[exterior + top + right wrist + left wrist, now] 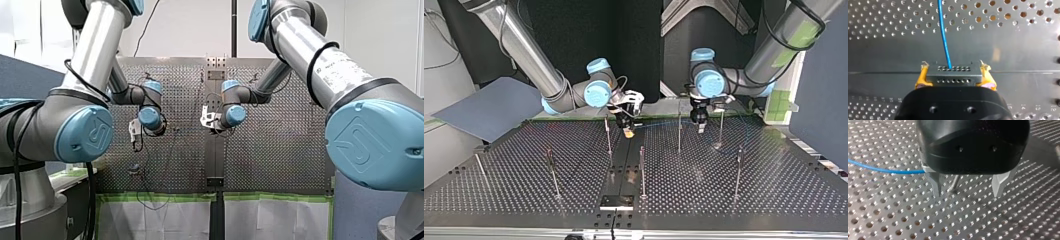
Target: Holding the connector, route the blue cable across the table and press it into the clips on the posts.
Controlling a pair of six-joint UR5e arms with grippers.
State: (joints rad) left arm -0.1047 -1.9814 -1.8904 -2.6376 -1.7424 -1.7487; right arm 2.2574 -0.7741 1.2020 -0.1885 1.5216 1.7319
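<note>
Clamped on connector [953, 74] at right jaws, yellow pads [920, 78] either side, blue cable [944, 35] leading ahead over worktop [885, 55]. Spread apart at left jaws, cable beside one finger [935, 182]. Upper centre of top view, near posts [679, 131].

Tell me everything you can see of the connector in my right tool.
The connector is a small grey rectangular block, dull and metallic in look. Its face shows two rows of small round holes. It sits level, clamped at both ends between the yellow pads of my right tool. The blue cable leaves a hole near the middle of the far row and runs ahead over the perforated table. The block does not touch the table.
</note>
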